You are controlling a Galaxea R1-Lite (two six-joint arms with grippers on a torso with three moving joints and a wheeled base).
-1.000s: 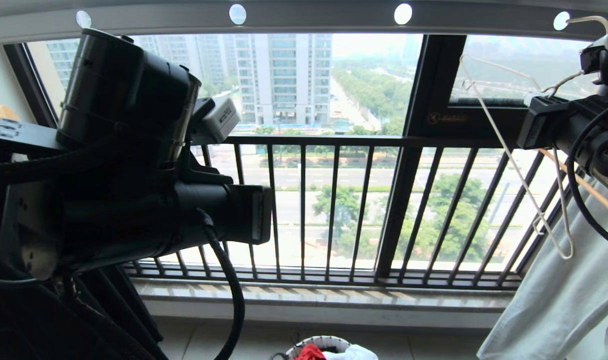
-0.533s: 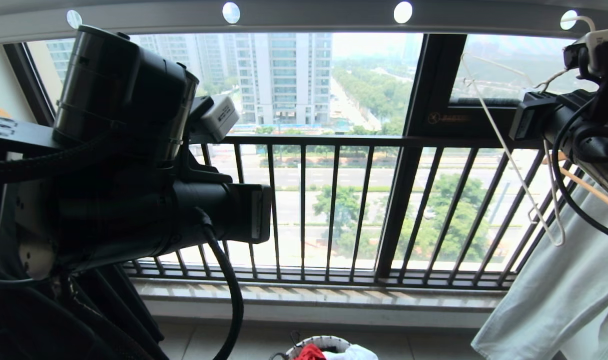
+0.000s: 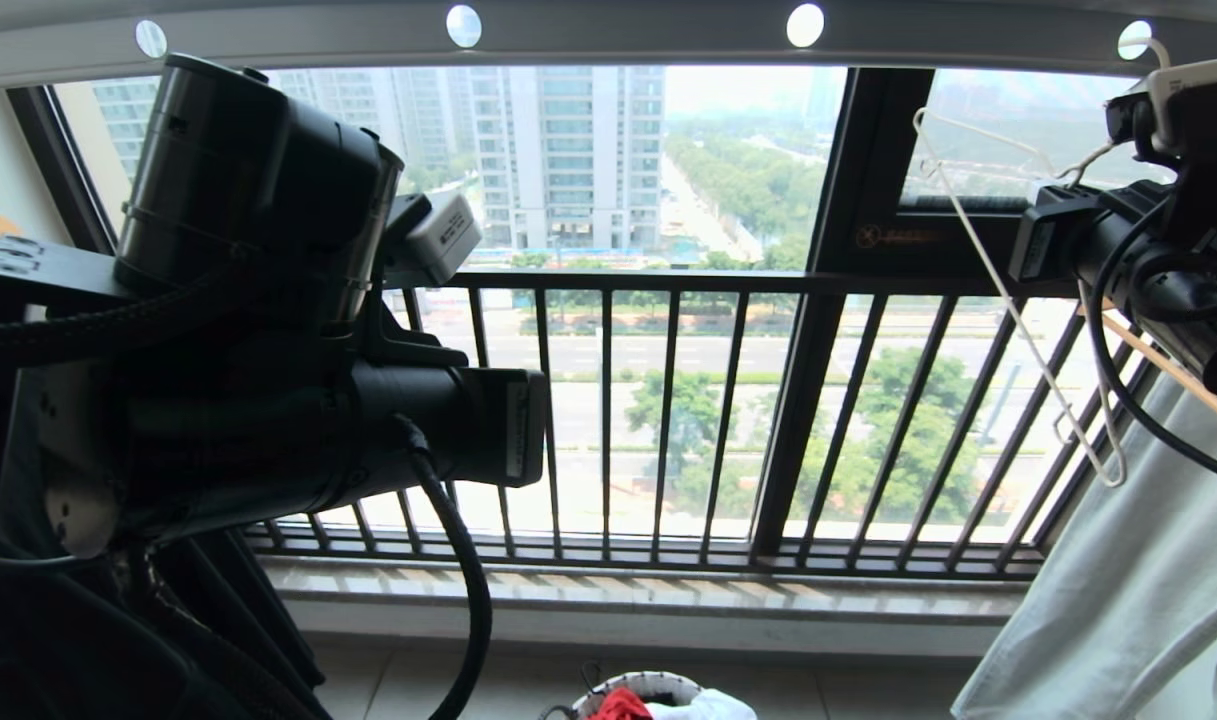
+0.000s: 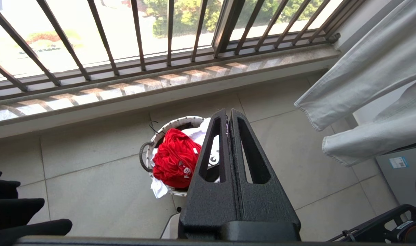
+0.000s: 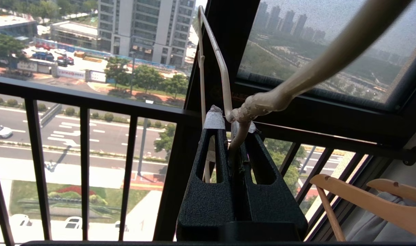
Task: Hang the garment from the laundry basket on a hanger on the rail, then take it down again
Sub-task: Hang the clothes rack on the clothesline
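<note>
The left gripper (image 4: 227,116) is hanging high above the basket (image 4: 160,135), jaws pressed together on nothing. The red shirt (image 4: 173,157) is lying bunched in that basket on the floor below the window. At the right, the right gripper (image 5: 230,126) is clamping the hanger (image 3: 1008,300) at its neck, its hook reaching up to the rail (image 3: 618,35).

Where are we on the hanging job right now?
Early. The right gripper is shut on the hanger up near the rail. The red garment lies in the laundry basket, unpicked; the left gripper is shut and empty. Dressing, hanging and removal remain.
</note>
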